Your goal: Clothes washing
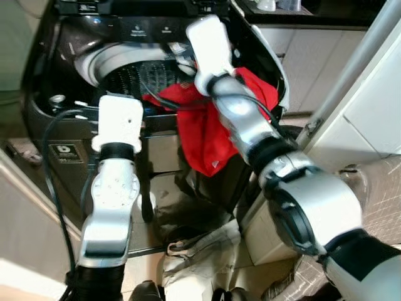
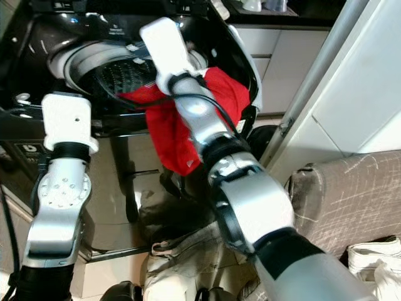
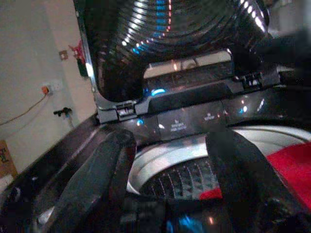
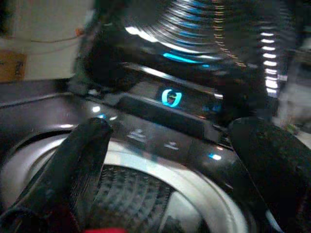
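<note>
A dark top-loading washing machine (image 1: 44,119) stands with its lid (image 3: 170,34) raised and its drum (image 1: 122,78) showing. A red garment (image 1: 200,135) lies over the front right rim, half in the opening and half hanging down the front. My right arm (image 1: 241,119) reaches across the garment. Its gripper (image 4: 175,128) is open above the drum, facing the lit control panel (image 4: 170,97). My left gripper (image 3: 169,138) is open at the front left rim, with an edge of the red garment (image 3: 291,162) beside it.
A heap of pale and dark clothes (image 1: 200,251) lies on the floor in front of the machine. A grey pole (image 1: 354,66) and white cabinets (image 1: 376,106) stand close on the right. A black cable (image 1: 53,175) loops by my left arm. A patterned seat (image 2: 351,188) is lower right.
</note>
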Motion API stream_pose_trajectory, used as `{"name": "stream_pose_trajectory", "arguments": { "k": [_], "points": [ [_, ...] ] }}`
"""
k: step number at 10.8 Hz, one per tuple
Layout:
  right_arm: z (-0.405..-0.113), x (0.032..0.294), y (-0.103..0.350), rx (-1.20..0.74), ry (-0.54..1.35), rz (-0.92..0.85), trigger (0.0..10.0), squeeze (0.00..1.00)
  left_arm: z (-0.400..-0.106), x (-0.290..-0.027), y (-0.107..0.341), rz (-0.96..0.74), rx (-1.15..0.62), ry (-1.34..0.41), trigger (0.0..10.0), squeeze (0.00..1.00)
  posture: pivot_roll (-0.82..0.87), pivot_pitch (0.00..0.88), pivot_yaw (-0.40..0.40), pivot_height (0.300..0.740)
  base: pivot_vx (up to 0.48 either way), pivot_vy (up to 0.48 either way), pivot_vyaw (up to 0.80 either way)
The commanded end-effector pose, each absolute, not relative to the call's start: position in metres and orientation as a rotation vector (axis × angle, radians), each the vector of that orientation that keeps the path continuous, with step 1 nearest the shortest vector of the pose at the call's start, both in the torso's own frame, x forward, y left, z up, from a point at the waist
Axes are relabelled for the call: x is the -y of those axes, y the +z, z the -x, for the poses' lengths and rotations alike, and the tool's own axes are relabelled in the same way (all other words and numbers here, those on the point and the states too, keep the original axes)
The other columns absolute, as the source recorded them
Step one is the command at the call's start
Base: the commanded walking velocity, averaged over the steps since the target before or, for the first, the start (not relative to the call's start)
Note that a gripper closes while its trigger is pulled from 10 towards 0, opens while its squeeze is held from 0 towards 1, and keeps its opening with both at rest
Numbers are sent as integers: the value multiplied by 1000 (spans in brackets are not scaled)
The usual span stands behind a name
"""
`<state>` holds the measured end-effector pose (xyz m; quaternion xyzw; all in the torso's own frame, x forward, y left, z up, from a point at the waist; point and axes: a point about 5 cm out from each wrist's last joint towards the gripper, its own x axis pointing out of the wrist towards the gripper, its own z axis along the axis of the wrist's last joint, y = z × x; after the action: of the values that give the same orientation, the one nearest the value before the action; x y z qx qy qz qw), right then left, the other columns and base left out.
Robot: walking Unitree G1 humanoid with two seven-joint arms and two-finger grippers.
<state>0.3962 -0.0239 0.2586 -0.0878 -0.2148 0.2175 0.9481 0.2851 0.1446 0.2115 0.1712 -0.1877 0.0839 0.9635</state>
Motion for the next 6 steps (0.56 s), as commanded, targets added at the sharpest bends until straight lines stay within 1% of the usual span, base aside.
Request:
{"name": "stream_pose_trajectory", "arguments": {
  "k": [1, 2, 3, 4, 5, 6],
  "points": [
    [-397, 45, 258, 488, 378, 128, 10000, 0, -288, -138, 217, -340, 410, 156, 10000, 0, 36, 17, -76, 731, 0, 0, 0],
    [-388, 58, 239, 502, 368, 93, 10000, 0, -289, -138, 217, -336, 411, 153, 10000, 0, 6, 19, -64, 731, 0, 0, 0],
    [-378, 64, 220, 485, 389, 54, 10000, 0, -290, -138, 216, -334, 410, 148, 10000, 0, -1, 21, -62, 731, 0, 0, 0],
    [-359, 72, 193, 404, 409, -47, 10000, 0, -292, -136, 215, -334, 410, 137, 10000, 0, -20, 24, -51, 731, 0, 0, 0],
    [-346, 81, 175, 326, 422, -123, 10000, 0, -294, -134, 217, -331, 415, 126, 10000, 0, -30, 31, -45, 731, 0, 0, 0],
    [-342, 82, 170, 283, 445, -164, 10000, 0, -294, -132, 218, -328, 419, 116, 10000, 0, -36, 45, -40, 731, 0, 0, 0]
  ]
}}
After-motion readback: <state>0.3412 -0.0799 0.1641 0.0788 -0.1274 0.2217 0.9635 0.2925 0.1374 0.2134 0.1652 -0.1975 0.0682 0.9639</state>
